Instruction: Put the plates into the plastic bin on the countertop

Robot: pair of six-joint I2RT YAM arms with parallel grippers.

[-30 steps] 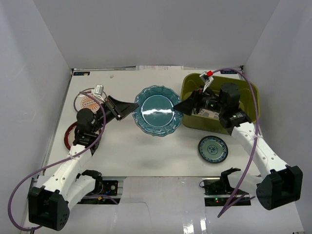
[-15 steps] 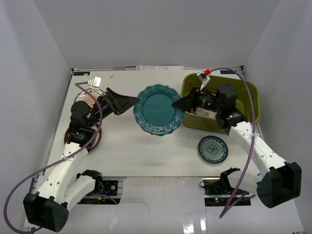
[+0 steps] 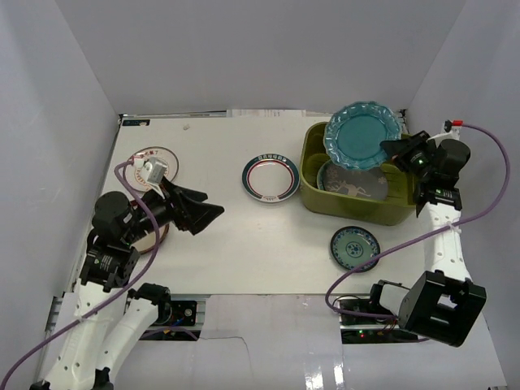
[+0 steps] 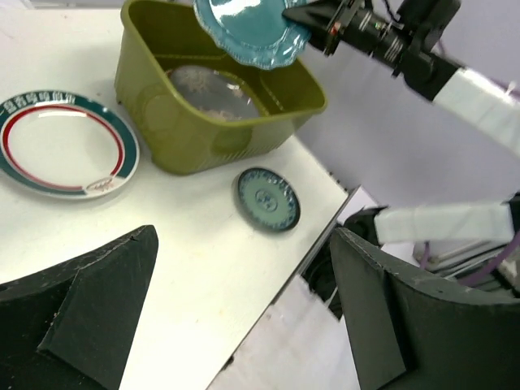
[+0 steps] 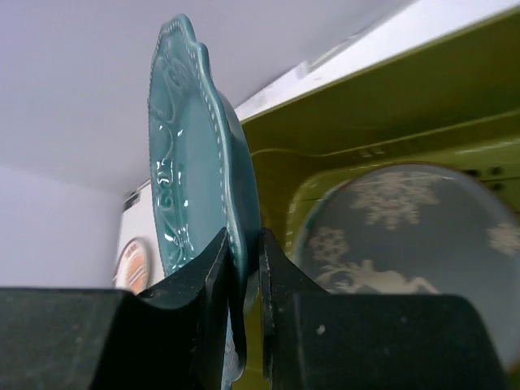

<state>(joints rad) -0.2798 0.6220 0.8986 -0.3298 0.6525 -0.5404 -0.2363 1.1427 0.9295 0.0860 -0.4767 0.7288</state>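
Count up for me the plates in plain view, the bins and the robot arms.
Plates: 5 (teal scalloped, grey deer-patterned, red-rimmed, small teal, orange sunburst)
Bins: 1
Robot arms: 2 (left arm, right arm)
Total: 8

Fixed overhead camera surveys the whole countertop (image 3: 219, 240); left wrist looks across it, right wrist presses close, all sharing the plastic bin (image 3: 357, 209).

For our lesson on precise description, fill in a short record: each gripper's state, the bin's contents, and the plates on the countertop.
right gripper: shut on teal scalloped plate, tilted above the plastic bin
left gripper: open, empty
plastic bin: holds grey deer-patterned plate
countertop: red-rimmed plate, small teal plate, orange plate
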